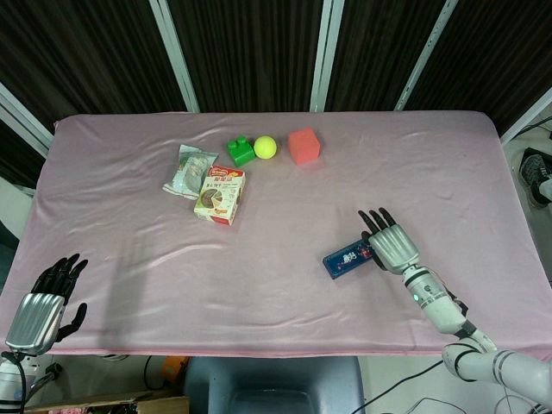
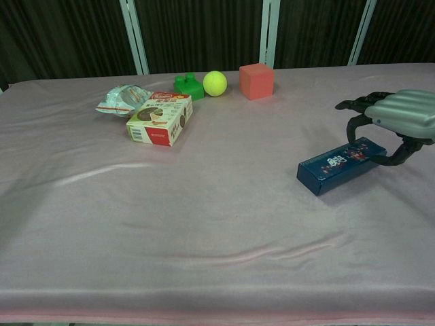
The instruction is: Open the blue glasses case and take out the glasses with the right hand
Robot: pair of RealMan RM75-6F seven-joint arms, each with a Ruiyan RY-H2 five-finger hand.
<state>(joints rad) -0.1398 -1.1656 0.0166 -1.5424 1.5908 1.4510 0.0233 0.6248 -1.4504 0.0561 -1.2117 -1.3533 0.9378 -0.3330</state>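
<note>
Blue glasses case (image 2: 342, 164), long and flat, lies closed; right hand (image 1: 392, 244) arches over its end, fingers spread; opening remains.

You had print on the case (image 2: 341, 165) lid and on the box (image 2: 160, 119), but none of it was sharp enough to read. The packet (image 1: 191, 171) showed no legible text either.

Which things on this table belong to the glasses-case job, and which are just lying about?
Job:
blue glasses case, closed, flat on the cloth
right hand, over the case's right end

Lying about:
snack box
crumpled wrapper
green block
yellow-green ball
red cube
left hand, at the near-left table edge
</note>
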